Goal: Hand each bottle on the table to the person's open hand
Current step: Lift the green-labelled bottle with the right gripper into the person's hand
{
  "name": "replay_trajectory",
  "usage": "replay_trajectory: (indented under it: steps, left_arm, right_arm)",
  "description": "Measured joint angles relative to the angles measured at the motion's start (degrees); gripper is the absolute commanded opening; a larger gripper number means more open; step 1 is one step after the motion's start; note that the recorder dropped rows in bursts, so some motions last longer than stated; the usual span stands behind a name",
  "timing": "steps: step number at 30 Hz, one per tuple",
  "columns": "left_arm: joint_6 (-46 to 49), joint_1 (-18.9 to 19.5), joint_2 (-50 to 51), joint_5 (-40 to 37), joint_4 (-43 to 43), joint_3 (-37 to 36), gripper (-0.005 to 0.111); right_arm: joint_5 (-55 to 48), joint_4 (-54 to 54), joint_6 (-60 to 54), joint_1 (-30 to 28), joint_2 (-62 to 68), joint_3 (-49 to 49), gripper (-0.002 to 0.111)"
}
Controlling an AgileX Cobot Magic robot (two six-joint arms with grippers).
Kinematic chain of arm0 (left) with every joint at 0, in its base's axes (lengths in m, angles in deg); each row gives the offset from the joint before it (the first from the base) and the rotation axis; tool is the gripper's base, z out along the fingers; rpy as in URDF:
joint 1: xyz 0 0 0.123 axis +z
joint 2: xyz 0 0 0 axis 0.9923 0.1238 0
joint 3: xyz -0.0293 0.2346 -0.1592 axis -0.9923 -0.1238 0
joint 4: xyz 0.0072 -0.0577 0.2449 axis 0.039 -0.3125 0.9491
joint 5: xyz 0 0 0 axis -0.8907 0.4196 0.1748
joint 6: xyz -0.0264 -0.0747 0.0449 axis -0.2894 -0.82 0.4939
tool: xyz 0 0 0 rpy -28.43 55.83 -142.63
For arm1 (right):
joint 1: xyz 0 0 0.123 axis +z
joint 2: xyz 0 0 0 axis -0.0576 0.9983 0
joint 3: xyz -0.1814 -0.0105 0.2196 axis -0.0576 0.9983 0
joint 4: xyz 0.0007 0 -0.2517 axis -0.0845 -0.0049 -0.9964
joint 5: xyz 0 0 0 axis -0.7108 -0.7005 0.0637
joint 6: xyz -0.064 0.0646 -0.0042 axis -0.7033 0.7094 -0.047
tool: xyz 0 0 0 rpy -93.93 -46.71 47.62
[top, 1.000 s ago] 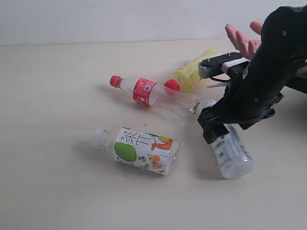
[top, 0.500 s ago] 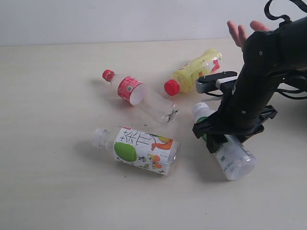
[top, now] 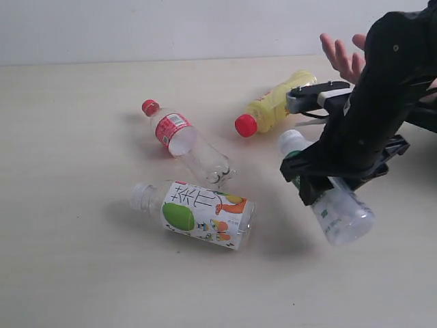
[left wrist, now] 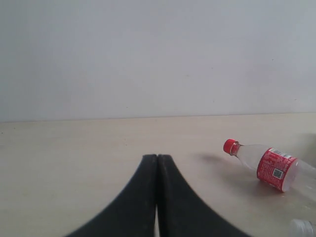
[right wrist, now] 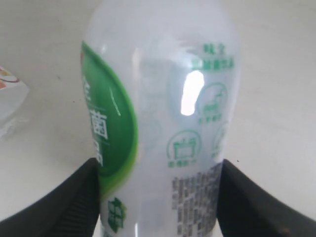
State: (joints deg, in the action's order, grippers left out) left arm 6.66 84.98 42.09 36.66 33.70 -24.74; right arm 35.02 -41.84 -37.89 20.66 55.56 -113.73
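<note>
Right gripper [top: 319,186] is clamping the white-green bottle [top: 341,213] around its middle, one jaw on each side of the label in the right wrist view. The bottle is hanging tilted in the grip, cap end higher and pointing away past the gripper, base end sticking out on the near side. The shadow is sitting apart from the bottle on the table [top: 68,273], so it is looking lifted clear, though that is a judgement.

Left gripper [left wrist: 157,163] is clenched, jaws pressed together with nothing between them. It is hovering over bare table and taking no part.

The person's open hand [top: 345,58] is waiting beyond the right gripper, behind and above the arm, fingers spread and partly hidden by the arm. Three bottles are lying on the table:
- yellow bottle [top: 280,106]: just beyond the gripper, to the left of the hand
- clear red-label bottle [top: 184,140]: well off toward the left arm's side
- fruit-picture bottle [top: 205,213]: near the gripper on that same side, lying flat

Step in hand: carrying the first bottle to the hand, so the task is looking early, with one of four in the grip and none visibly delivered.

Next move calls for raising the bottle up past the right side of the yellow one and bringing it onto the palm. The grip should be holding until the hand is taking the weight, since the smooth round body could be slipping.
</note>
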Motion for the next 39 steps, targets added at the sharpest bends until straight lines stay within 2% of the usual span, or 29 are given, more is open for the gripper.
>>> replay_trajectory:
  steps: [8, 11, 14, 17, 19, 23, 39]
  left_arm:
    - [0.11, 0.00, 0.00, 0.00, 0.00, 0.00, 0.000]
    - [0.11, 0.00, 0.00, 0.00, 0.00, 0.00, 0.000]
    - [0.11, 0.00, 0.00, 0.00, 0.00, 0.00, 0.000]
    - [0.11, 0.00, 0.00, 0.00, 0.00, 0.00, 0.000]
    - [0.11, 0.00, 0.00, 0.00, 0.00, 0.00, 0.000]
    - [0.11, 0.00, 0.00, 0.00, 0.00, 0.00, 0.000]
    - [0.23, 0.00, 0.00, 0.00, 0.00, 0.00, 0.000]
  right_arm:
    - [-7.61, -3.01, -2.49, 0.00, -16.36, -0.45, 0.000]
    - [-14.01, -7.65, -2.55, -0.32, -22.66, -4.43, 0.000]
    - [-20.00, -9.66, -2.03, -4.57, -24.66, -10.72, 0.000]
    - [-20.38, -10.27, -1.68, -9.08, -24.76, -13.24, 0.000]
    - [-20.23, -10.57, -1.68, -12.41, -23.75, -13.98, 0.000]
    - [-18.22, -10.93, -2.24, -15.28, -20.12, -14.01, 0.000]
    - [-13.81, -10.58, -1.68, -15.80, 1.44, -26.15, 0.000]
